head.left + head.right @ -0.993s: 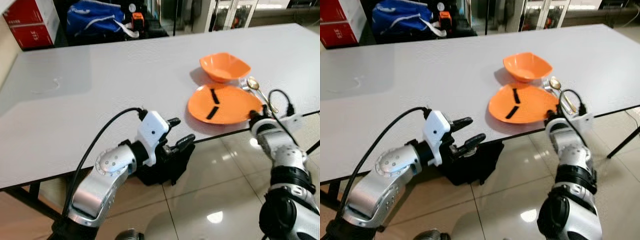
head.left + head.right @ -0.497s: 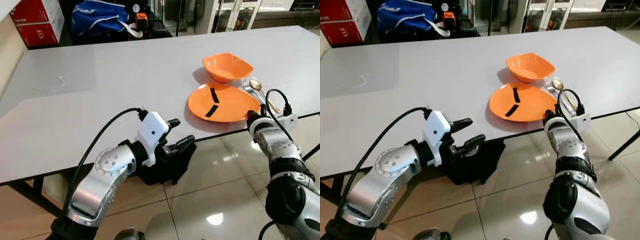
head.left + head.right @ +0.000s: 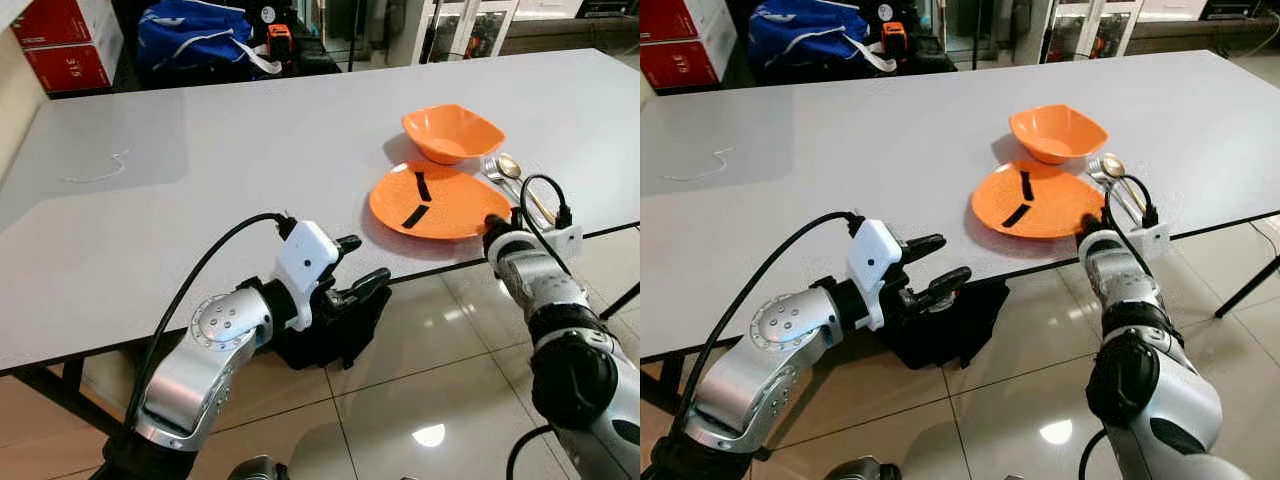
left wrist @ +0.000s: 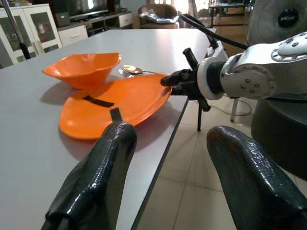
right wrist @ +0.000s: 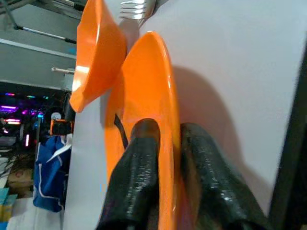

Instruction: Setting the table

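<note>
1. Plate (image 3: 440,200): orange, at table (image 3: 200,170) edge; right gripper (image 5: 163,158) clenched on its rim.
2. Bowl (image 3: 450,132), fork (image 3: 497,172), spoon (image 3: 512,168): just behind.
3. Left gripper (image 3: 352,270): released, empty.
4. Red box (image 3: 62,45): writing partly readable.

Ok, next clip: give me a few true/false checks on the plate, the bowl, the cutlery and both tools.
1. The right tool is shut on the rim of the orange plate. True.
2. The orange bowl sits on top of the plate. False: it stands on the table just beyond the plate.
3. The left tool holds a fork. False: it is open and empty, at the table's near edge.
4. A fork and spoon lie to the right of the plate. True.
</note>
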{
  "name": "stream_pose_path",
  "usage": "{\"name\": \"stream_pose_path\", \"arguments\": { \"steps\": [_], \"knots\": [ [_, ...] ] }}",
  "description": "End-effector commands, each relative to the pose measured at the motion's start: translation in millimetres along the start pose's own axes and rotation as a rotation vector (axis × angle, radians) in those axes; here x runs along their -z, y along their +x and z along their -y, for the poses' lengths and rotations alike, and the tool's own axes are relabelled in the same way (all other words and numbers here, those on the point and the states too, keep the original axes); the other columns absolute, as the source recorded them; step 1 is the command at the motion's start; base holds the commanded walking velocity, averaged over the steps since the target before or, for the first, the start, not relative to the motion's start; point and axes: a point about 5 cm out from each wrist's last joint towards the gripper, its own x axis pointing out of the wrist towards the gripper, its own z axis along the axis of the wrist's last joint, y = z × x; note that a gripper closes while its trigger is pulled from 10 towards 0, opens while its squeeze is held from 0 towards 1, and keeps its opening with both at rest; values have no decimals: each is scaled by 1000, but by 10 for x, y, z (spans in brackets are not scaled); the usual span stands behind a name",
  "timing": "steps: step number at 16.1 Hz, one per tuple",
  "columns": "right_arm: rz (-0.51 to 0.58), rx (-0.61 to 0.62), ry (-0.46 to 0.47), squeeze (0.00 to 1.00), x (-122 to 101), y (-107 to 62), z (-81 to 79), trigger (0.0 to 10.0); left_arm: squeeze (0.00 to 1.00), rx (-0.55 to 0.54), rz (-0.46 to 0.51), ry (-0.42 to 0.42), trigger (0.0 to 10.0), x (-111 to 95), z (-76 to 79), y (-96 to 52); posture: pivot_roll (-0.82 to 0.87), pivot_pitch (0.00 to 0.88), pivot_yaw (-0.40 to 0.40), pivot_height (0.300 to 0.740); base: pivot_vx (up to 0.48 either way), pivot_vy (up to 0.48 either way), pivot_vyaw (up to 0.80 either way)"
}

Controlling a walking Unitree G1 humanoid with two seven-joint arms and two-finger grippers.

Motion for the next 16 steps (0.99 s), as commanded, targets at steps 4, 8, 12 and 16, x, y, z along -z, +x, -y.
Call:
{"name": "stream_pose_path", "arguments": {
  "steps": [4, 8, 12, 16],
  "knots": [
    [20, -40, 18, 1000, 1, 25, -128, 10000, 0, -1, 4, 15, 10000, -40, -5, 15, 134, 31, -7, 740, 0, 0, 0],
    [14, -36, 12, 1000, 46, 30, -122, 10000, 0, -6, 6, 15, 10000, -42, -7, 26, 136, 31, -8, 740, 0, 0, 0],
    [27, 6, -37, 1000, 38, 25, -51, 10000, 0, -12, 4, 14, 10000, -39, -18, 23, 140, 34, -9, 740, 0, 0, 0],
    [24, 21, -212, 1000, 53, 27, -55, 10000, 0, -12, 5, 15, 10000, -37, -24, 26, 136, 30, -4, 740, 0, 0, 0]
  ]
}}
